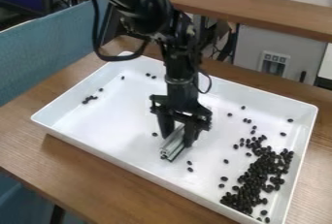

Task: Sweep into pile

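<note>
The end effector is closed on a metal bar, low over the middle of the white tray on the counter. The main pile of black beans lies to its lower right, long axis slanting up rightward; strays sit upper left. Sweeping those toward the pile likely means pushing rightward and down-frame. No writing is legible.

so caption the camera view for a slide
Black robot fingers grip a silver grooved metal bar in a white rectangular tray, with small black oval pieces heaped towards one corner.
</note>
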{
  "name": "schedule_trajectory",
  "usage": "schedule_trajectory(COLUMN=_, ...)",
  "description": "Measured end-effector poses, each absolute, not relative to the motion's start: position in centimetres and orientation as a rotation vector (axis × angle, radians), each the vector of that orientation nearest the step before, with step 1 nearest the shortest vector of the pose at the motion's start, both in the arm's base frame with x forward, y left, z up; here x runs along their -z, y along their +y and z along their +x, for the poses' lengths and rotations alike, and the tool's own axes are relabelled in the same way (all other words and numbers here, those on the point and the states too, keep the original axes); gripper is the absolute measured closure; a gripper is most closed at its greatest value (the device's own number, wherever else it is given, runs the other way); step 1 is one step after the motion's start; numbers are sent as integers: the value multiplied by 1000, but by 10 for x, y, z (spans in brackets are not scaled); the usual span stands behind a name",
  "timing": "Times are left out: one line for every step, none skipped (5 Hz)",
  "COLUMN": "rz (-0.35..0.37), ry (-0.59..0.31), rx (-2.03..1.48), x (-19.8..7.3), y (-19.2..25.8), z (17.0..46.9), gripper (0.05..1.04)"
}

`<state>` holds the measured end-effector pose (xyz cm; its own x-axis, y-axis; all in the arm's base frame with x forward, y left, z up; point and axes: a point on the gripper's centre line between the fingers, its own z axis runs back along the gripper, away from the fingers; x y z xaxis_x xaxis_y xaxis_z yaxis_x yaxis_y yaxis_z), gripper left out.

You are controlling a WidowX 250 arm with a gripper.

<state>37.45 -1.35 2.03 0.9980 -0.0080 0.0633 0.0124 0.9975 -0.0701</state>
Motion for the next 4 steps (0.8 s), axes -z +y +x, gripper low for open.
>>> schedule_trajectory(rz=-56, ry=-84, rx=1, x=-45, y=-6, z=376, gripper=92)
schedule_trajectory(rz=15, ry=-89, rx=-33, x=-67, y=13, z=377, gripper=81)
schedule_trajectory(rz=124, ry=-60, rx=-146, x=-80, y=56, z=366, gripper=83)
schedule_trajectory(rz=197, ry=-39, rx=-298, x=-89, y=107, z=343, gripper=83)
